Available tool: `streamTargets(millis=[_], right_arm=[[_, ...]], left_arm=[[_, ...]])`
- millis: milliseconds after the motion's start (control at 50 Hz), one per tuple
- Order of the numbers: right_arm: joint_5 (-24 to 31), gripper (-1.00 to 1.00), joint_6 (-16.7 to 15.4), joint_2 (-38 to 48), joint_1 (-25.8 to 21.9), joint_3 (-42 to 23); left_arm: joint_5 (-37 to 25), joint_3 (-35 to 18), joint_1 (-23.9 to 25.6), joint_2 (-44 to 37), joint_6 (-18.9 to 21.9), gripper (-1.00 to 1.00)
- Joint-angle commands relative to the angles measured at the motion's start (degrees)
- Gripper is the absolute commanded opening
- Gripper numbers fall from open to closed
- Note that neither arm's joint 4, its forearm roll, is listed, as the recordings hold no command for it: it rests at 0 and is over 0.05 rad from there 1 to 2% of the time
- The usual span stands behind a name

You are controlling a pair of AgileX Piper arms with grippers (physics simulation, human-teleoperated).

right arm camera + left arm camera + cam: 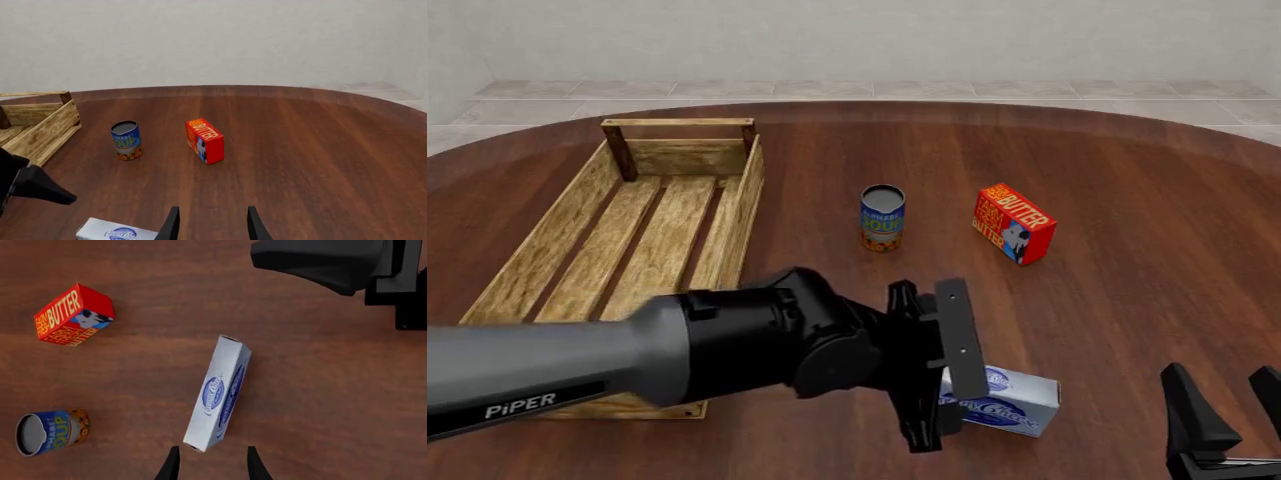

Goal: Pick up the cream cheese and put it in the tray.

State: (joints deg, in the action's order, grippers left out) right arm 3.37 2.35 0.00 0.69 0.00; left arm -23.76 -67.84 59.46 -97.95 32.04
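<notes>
Wood-slat tray holds nothing; cream cheese on table outside.

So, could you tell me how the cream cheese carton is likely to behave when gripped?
The cream cheese looks like a stiff, flat-sided carton, so it should hold shape between the open left end effector. Lying on its long side on the table, it seems unlikely to roll, though its smooth faces might slip.

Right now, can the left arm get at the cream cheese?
Probably yes: the left gripper hangs over the cream cheese, jaws open, with only bare table around the carton.
</notes>
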Motion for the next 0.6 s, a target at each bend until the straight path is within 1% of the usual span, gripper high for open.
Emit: streamTargets(millis=[20, 140, 200, 260, 380, 440, 600], right_arm=[[0.1, 1.0, 0.0, 0.0, 0.0, 0.0], [0.1, 1.0, 0.1, 0.0, 0.0, 0.0], [0.1, 1.0, 0.1, 0.0, 0.0, 0.0], [0.1, 1.0, 0.1, 0.0, 0.0, 0.0], [0.2, 1.0, 0.1, 0.0, 0.0, 0.0], [0.3, 1.0, 0.2, 0.0, 0.0, 0.0], [0.5, 1.0, 0.3, 0.0, 0.1, 0.0]], left_arm=[[-0.1, -0.7, -0.4, -2.0, 1.4, 1.0], [-0.1, -1.3, -1.8, -2.5, 3.2, 1.0], [0.1, -0.7, -2.8, -3.0, 5.2, 1.0], [-0.3, -1.6, -2.2, -3.1, 4.5, 1.0], [-0.7, -2.5, -1.9, -3.8, 4.5, 1.0], [-0.5, -2.2, -2.9, -4.3, 6.3, 1.0], [-1.6, -4.0, -3.2, -4.5, 6.9, 1.0]])
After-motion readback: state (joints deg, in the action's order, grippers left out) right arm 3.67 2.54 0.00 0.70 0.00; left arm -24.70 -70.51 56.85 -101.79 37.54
